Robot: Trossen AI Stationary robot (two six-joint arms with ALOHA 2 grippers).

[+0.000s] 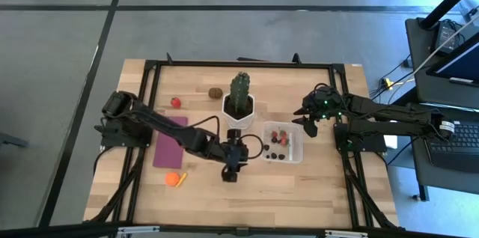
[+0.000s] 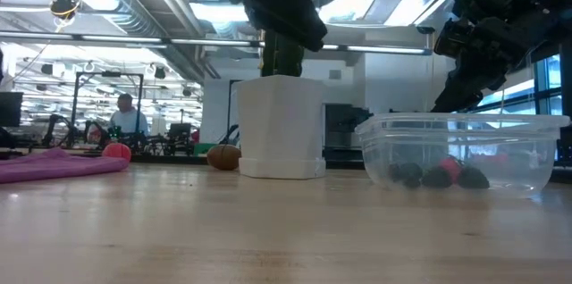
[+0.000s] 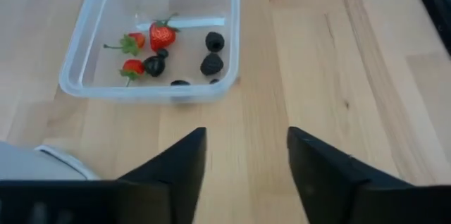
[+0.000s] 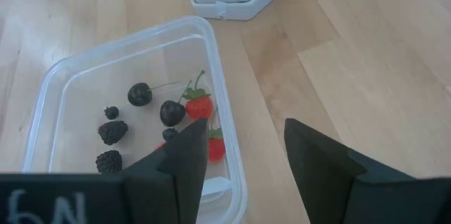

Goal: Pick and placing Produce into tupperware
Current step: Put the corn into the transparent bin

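The clear tupperware (image 1: 283, 142) stands right of the cactus pot and holds strawberries (image 3: 161, 36) and dark berries (image 3: 211, 63). Loose produce lies on the table: a red piece (image 1: 175, 102), a brown kiwi-like oval (image 1: 215, 93) and an orange piece (image 1: 174, 179). My left gripper (image 3: 246, 136) hovers open above bare wood, just left of and nearer than the box (image 3: 151, 34), with nothing between its fingers. My right gripper (image 4: 245, 129) hangs open above the box's far right side (image 4: 218, 76), holding nothing.
A green cactus in a white hexagonal pot (image 1: 239, 102) stands just left of the box, close to my left arm. A flat purple mat (image 1: 169, 141) lies at the left under that arm. Bare wood stretches along the near edge.
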